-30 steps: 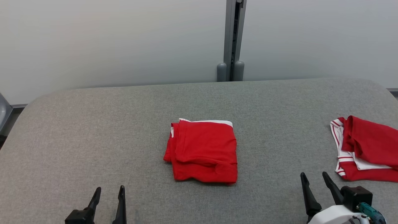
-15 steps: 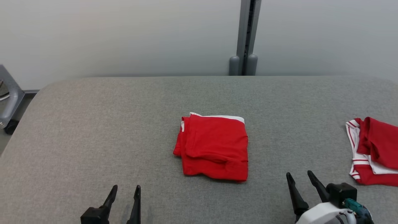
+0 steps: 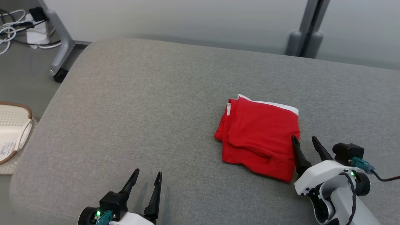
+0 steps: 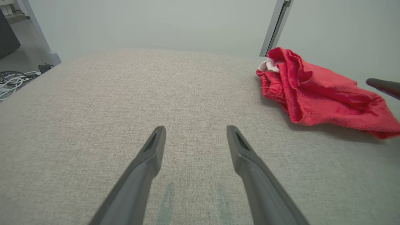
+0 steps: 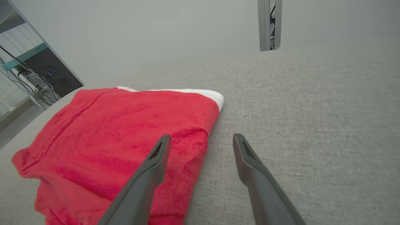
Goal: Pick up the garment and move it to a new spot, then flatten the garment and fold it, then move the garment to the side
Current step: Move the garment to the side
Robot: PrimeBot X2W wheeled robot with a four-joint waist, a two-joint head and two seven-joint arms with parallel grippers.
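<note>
The garment (image 3: pixel 261 137) is red with a white band, folded into a rough square on the grey padded table (image 3: pixel 150 103). My right gripper (image 3: pixel 304 140) is open at its near right corner, one finger over the red cloth, the other over bare table. The right wrist view has the garment (image 5: pixel 118 147) under the left finger, with the gripper (image 5: pixel 200 137) astride its right edge. My left gripper (image 3: pixel 148 173) stands open near the table's front edge, well left of the garment. In the left wrist view the garment (image 4: pixel 315 93) lies to the upper right of the open gripper (image 4: pixel 195 128).
Past the table's left edge the floor holds a pale woven basket (image 3: pixel 12 131), a grey wheeled stand leg (image 3: pixel 59 47) and loose cables (image 3: pixel 15 22). A grey post (image 3: pixel 304 34) stands against the wall behind the table.
The head camera has swung left, shifting the whole scene right, so a second red garment at the far right has left the picture. My right gripper now reaches the folded garment's corner.
</note>
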